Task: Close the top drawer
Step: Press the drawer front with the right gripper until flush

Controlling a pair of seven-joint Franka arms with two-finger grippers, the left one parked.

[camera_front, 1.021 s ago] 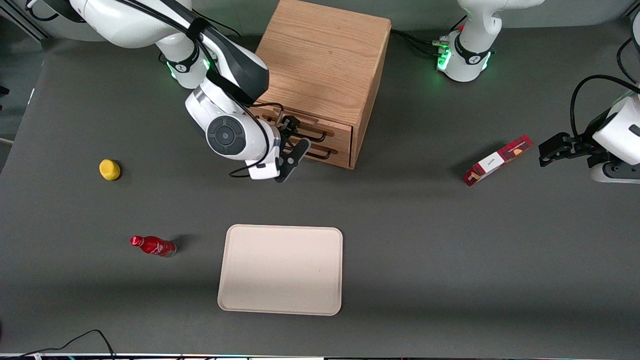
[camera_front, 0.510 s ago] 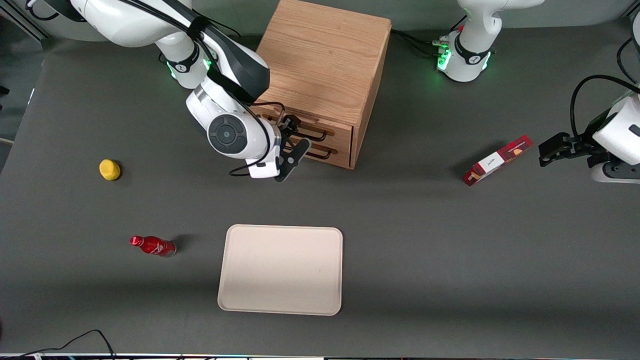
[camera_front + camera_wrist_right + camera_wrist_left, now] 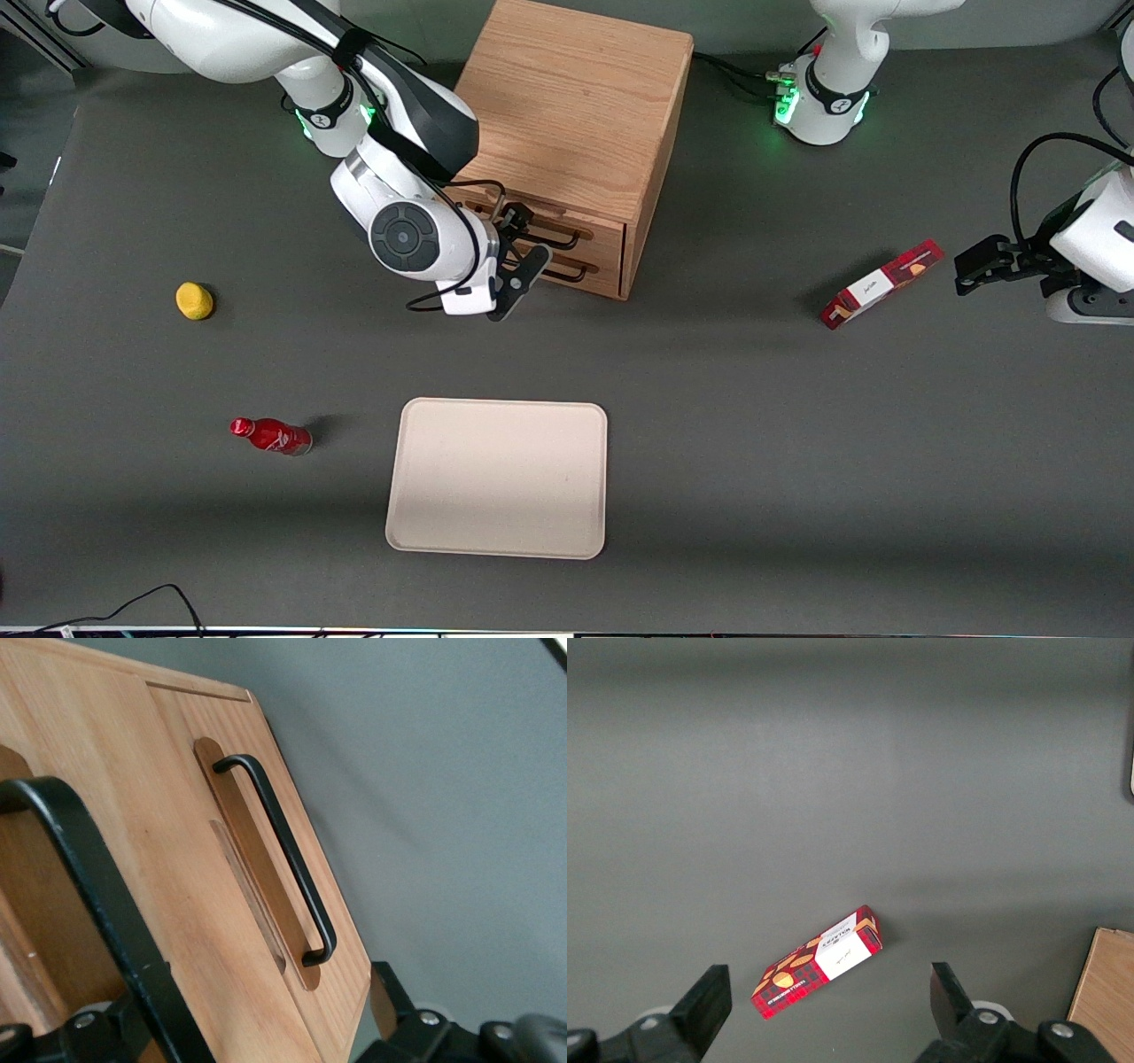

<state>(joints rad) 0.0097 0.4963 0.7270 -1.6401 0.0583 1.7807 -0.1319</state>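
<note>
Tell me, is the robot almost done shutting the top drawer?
Nearly, it seems. Done: the top drawer sits almost level with the cabinet front, only a thin wooden strip showing along its rim. In hand: the open gripper is right at the drawer's black handle. Left: maybe a last little push, then backing away; I cannot tell whether it is fully shut.

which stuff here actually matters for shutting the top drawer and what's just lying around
Part of the job:
- top drawer of the oak cabinet
- its black wire handle
- pincer, right in front of the drawer fronts

Just lying about:
- lower drawer
- beige tray
- red bottle
- yellow lemon-like object
- red snack box
</note>
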